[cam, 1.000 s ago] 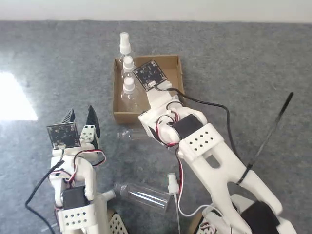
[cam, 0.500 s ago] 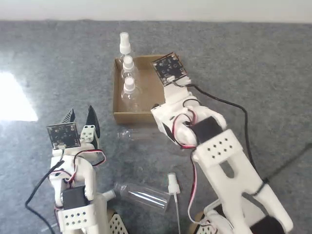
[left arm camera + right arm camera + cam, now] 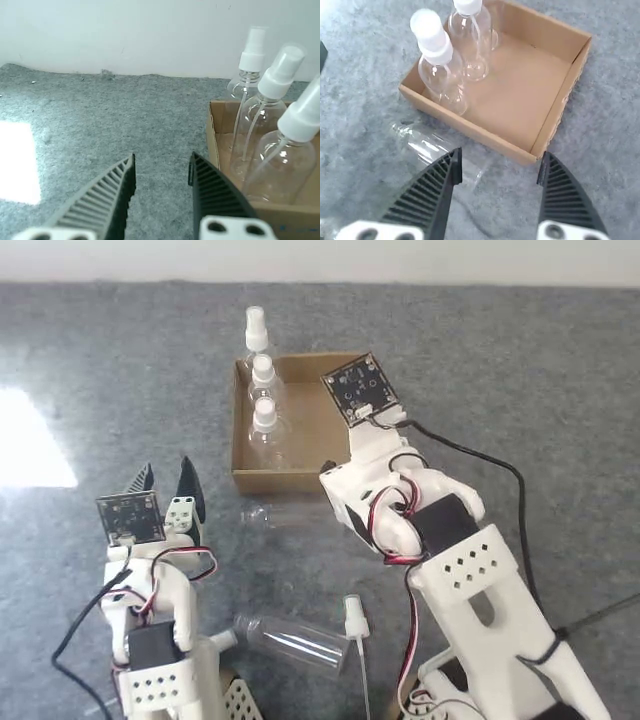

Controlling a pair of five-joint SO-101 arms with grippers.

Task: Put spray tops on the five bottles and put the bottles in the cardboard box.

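1. Three capped bottles (image 3: 265,430) upright inside the cardboard box (image 3: 270,481), against one side wall: likely finished and stowed
2. Third capped bottle (image 3: 256,330) just inside the box's far wall, already boxed
3. Uncapped bottle (image 3: 268,515) lying just before the box's near wall; second uncapped bottle (image 3: 290,638) and loose spray top (image 3: 354,618) farther back
4. Right gripper (image 3: 500,155) above that near wall, jaws wide, empty, seemingly lining up
5. Left gripper (image 3: 161,160) off the box's near corner, jaws partly apart, empty
6. Grey felt surface (image 3: 520,360) under the box, white wall (image 3: 400,260) beyond

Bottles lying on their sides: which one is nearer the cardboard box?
The topless bottle lying just in front of the cardboard box. The other lying bottle is farther off, near the arms' bases, beside a loose spray top.
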